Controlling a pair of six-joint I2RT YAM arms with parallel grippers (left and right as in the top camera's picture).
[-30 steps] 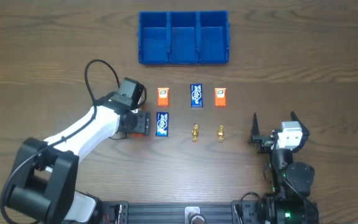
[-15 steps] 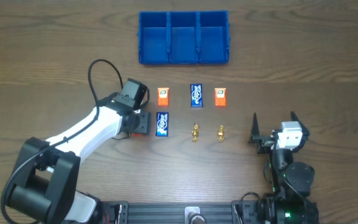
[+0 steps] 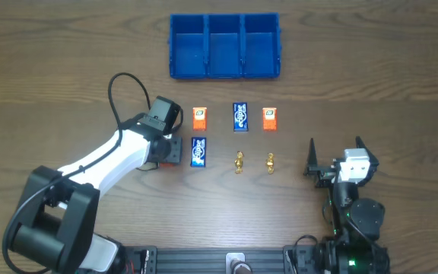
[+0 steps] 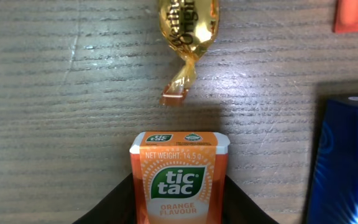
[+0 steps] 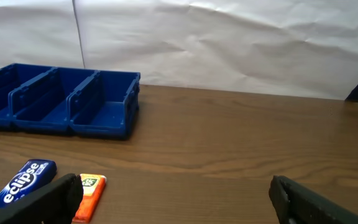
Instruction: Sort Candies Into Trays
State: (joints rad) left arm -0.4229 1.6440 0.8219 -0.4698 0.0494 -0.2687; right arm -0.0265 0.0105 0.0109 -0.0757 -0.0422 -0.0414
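A blue three-compartment tray stands at the back of the table. Two orange mint boxes, two blue gum boxes and three gold wrapped candies lie in front of it. My left gripper is shut on a third orange mint box, low over the wood beside the nearer blue box. Past the held box lie a gold candy and a blue box. My right gripper stands open at the right, holding nothing.
The right wrist view looks across the table at the tray, a blue box and an orange box. Bare wood lies to the left and right of the candies. White sheeting hangs behind the table.
The left wrist has stayed in place while its gripper closes. The right arm and the candies on the table have not moved.
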